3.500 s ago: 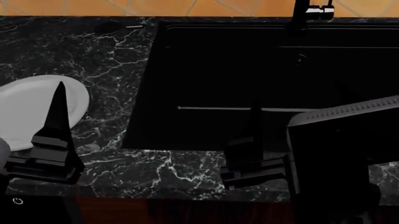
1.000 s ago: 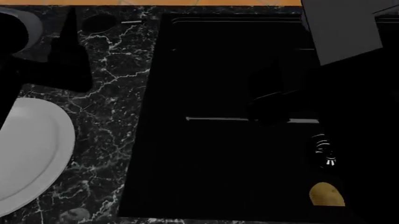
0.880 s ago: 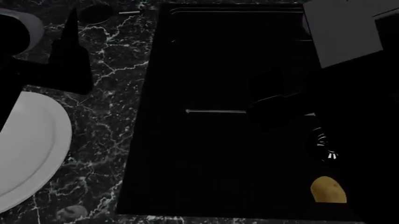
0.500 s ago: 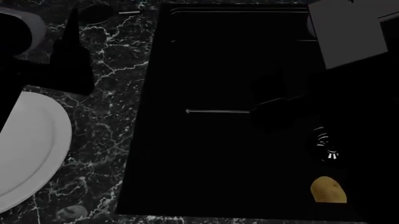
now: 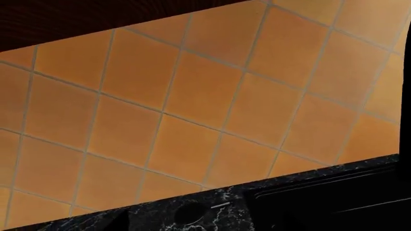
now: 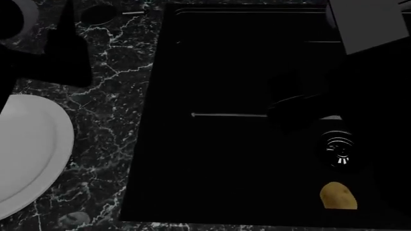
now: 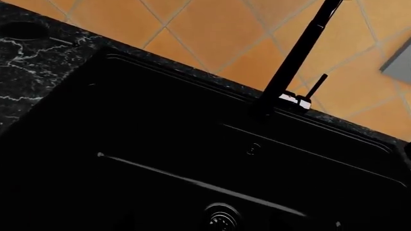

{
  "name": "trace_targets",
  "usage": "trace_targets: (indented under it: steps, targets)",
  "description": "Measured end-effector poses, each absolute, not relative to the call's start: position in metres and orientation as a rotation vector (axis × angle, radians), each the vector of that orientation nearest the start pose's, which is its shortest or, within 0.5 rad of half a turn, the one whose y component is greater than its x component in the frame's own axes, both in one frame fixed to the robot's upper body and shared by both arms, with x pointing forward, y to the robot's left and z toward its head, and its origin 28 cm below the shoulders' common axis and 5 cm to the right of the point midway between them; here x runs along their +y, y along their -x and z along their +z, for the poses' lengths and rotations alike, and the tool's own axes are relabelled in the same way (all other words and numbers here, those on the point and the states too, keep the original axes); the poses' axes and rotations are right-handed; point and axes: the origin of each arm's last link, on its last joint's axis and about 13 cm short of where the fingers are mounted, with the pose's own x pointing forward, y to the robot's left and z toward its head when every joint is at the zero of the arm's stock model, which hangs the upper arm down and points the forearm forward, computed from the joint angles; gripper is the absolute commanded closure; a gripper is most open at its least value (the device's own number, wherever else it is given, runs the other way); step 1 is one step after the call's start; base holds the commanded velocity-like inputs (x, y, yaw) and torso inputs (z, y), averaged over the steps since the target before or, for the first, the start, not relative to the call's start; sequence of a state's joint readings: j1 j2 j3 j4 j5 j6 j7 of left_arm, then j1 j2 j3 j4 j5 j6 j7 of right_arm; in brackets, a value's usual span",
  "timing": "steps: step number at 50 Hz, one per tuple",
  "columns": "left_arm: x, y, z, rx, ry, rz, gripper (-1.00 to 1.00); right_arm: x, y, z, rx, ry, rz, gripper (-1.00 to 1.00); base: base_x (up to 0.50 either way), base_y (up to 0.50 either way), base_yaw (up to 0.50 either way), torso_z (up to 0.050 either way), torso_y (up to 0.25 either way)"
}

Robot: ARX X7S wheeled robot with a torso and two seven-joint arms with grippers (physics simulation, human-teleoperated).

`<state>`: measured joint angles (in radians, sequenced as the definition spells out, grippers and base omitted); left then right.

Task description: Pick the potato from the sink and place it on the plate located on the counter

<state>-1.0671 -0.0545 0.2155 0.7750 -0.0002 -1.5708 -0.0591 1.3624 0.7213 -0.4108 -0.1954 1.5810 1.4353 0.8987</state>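
The potato (image 6: 338, 196), small and yellow-tan, lies near the middle of the black sink's near side, just nearer than the round drain (image 6: 338, 149). The white plate (image 6: 26, 154) sits on the black marble counter (image 6: 109, 120) at the left. My right gripper (image 6: 297, 103) hangs as a dark shape over the sink's middle, beyond the drain and well away from the potato. My left gripper (image 6: 64, 50) is a black silhouette over the counter beyond the plate. Neither gripper's jaws can be made out. The right wrist view shows the sink (image 7: 160, 144) and the drain (image 7: 222, 219), not the potato.
A black faucet (image 7: 292, 62) rises behind the sink against an orange tiled wall (image 5: 192, 110). A round hole (image 6: 97, 13) sits in the counter left of the sink's far corner. My grey right forearm (image 6: 376, 24) crosses the top right.
The head view has tilted down, bringing the potato into sight. My right gripper has shifted right over the sink, uncovering the drain. The left gripper has drifted slightly away from the plate.
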Motion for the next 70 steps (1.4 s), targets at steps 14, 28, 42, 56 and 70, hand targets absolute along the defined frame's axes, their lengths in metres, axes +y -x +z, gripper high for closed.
trace_targets:
  steps: [14, 28, 42, 56, 70]
  targets:
    - [0.185, -0.244, 0.309, -0.293, -0.191, -0.026, -1.0, -0.156, -0.255, 0.322, 0.248, 0.32, 0.05, -1.0, 0.22, 0.0, 0.0, 0.0, 0.0]
    - [0.184, -0.244, 0.311, -0.303, -0.189, -0.026, -1.0, -0.157, -0.253, 0.323, 0.263, 0.319, 0.049, -1.0, 0.05, 0.0, 0.0, 0.0, 0.0]
    - [0.184, -0.244, 0.312, -0.304, -0.191, -0.025, -1.0, -0.159, -0.251, 0.323, 0.306, 0.329, 0.046, -1.0, 0.0, 0.0, 0.0, 0.0, -0.14]
    - [0.185, -0.244, 0.314, -0.304, -0.186, -0.022, -1.0, -0.161, -0.249, 0.325, 0.363, 0.334, 0.055, -1.0, 0.0, 0.0, 0.0, 0.0, 0.0]
    - [0.187, -0.247, 0.313, -0.28, -0.21, 0.001, -1.0, -0.166, -0.244, 0.331, 0.434, 0.345, 0.068, -1.0, 0.0, 0.0, 0.0, 0.0, 0.0]
